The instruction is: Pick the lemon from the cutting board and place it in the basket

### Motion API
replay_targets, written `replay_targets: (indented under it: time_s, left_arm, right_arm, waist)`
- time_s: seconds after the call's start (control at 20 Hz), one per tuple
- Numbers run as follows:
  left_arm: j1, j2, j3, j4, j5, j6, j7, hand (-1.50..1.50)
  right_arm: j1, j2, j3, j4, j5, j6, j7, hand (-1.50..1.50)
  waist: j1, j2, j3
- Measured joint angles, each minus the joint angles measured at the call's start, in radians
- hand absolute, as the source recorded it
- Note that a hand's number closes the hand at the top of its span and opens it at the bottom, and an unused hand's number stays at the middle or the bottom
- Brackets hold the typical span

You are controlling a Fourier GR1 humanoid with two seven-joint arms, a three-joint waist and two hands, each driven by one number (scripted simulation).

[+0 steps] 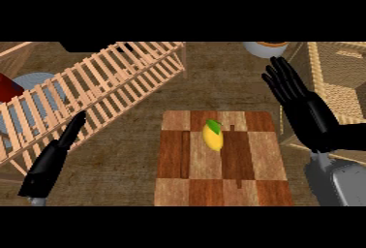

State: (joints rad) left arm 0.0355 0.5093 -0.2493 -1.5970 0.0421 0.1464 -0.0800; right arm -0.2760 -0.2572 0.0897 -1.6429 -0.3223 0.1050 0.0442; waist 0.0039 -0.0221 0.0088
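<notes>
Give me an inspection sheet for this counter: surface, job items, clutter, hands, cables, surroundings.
Surface: brown counter, wooden cutting board lying on it.
Job's things: lemon on the board, untouched; basket at the right edge, partly cut off.
Clutter: wooden dish rack at left, a blue plate showing through its slats; bowl at the top edge.
Hands: left hand open, left of the board; right hand open, fingers up, right of the board.
Cables: nothing seen.
Surroundings: nothing seen beyond the counter.
</notes>
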Motion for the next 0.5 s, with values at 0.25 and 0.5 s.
replay_targets:
  time_s: [0.25,0.5]
  left_arm:
    - [-0.046,-0.032,0.04,0.017,0.061,-0.012,0.057,0.0]
    - [-0.082,-0.076,0.067,0.052,0.134,-0.01,0.134,0.0]
  right_arm:
    - [-0.17,0.016,-0.033,0.134,-0.097,0.141,-0.081,1.5]
    - [-0.305,-0.034,0.101,0.103,0.022,0.344,-0.213,-1.5]
  waist:
    - [0.037,0.03,-0.005]
    - [0.072,0.044,-0.007]
